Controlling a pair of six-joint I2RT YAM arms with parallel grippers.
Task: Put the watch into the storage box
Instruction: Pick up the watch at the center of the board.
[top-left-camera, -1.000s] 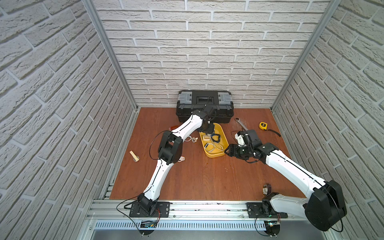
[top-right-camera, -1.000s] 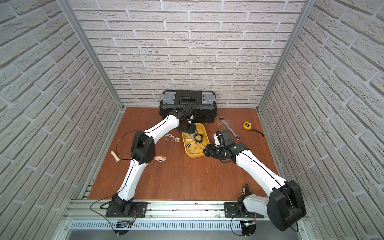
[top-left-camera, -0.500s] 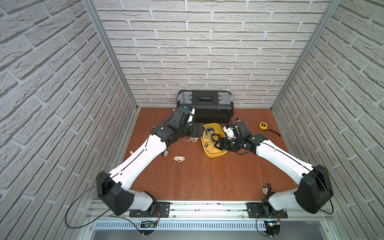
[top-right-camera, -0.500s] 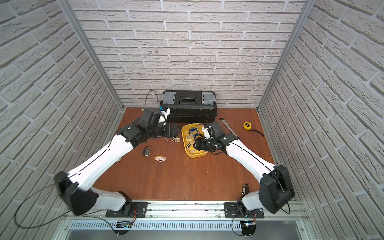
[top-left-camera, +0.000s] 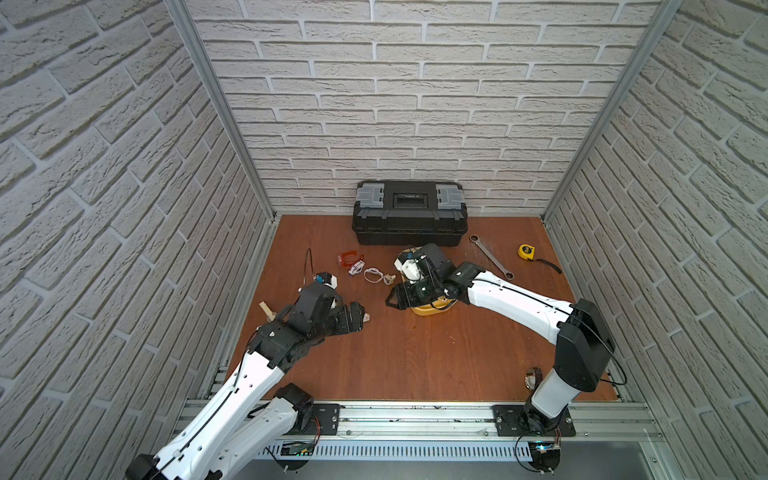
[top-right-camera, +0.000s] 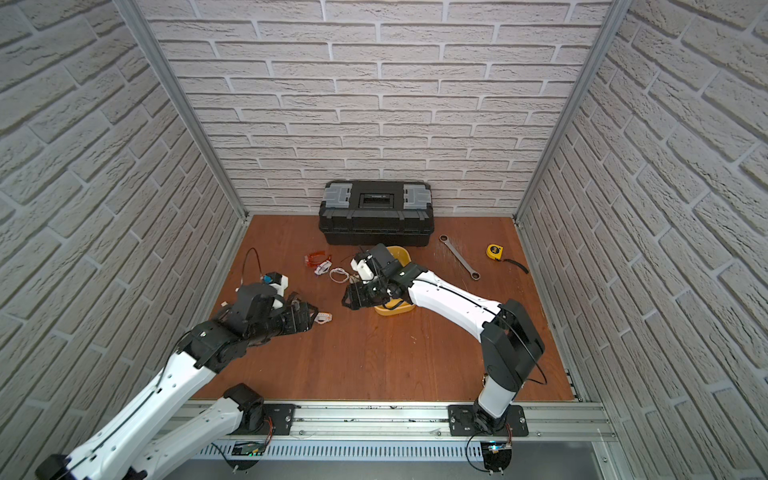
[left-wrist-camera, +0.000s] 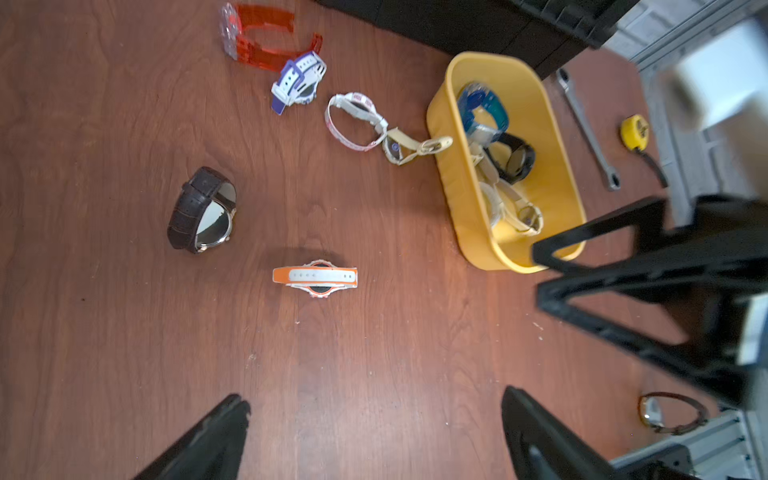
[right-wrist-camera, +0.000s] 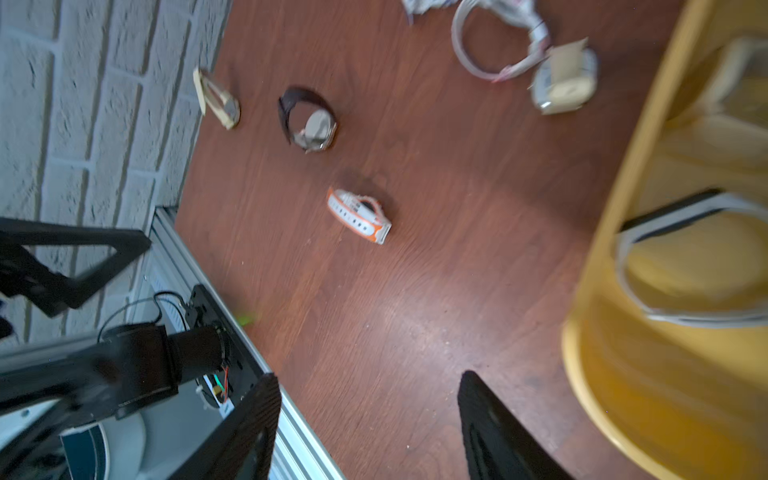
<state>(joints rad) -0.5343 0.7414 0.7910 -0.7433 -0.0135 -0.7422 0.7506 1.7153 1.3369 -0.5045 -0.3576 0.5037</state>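
By the left wall a tan-strapped watch (top-left-camera: 266, 309) lies on the brown wooden table (top-left-camera: 415, 357). Beside it, in the left wrist view, a dark brown leather-strapped watch with a silver case (left-wrist-camera: 201, 210) rests on its side. The left arm (top-left-camera: 249, 378) reaches in well above the table; its jaws stand wide apart with nothing between them. Just ahead of them, not touching, the orange-and-white rubber-strapped watch (left-wrist-camera: 316, 277) lies on its edge on bare table, between the left jaws and the storage box and outside it.

Farther back runs a loose row: a red translucent plastic watch (top-left-camera: 347, 257), a purple-and-white watch (left-wrist-camera: 297, 81), a white watch with a pink-printed strap (left-wrist-camera: 355, 120) and a small beige watch (left-wrist-camera: 409, 146), whose strap end stops short of the box's wall.

The storage box (left-wrist-camera: 457, 208), a shallow yellow plastic tub with rounded corners and no lid, holds a blue watch (left-wrist-camera: 484, 108), a black watch (left-wrist-camera: 513, 158) and cream-coloured ones (left-wrist-camera: 511, 203). The right arm (top-left-camera: 511, 299) crosses over it; its jaws are parted and empty, above bare table just beside the box's near corner.

Behind, a black plastic toolbox with grey latches (top-left-camera: 409, 212) stands against the back wall. To its right lie a steel wrench (top-left-camera: 490, 255) and a yellow tape measure (top-left-camera: 525, 250). A brown-strapped watch (left-wrist-camera: 669, 411) lies near the right arm's base.
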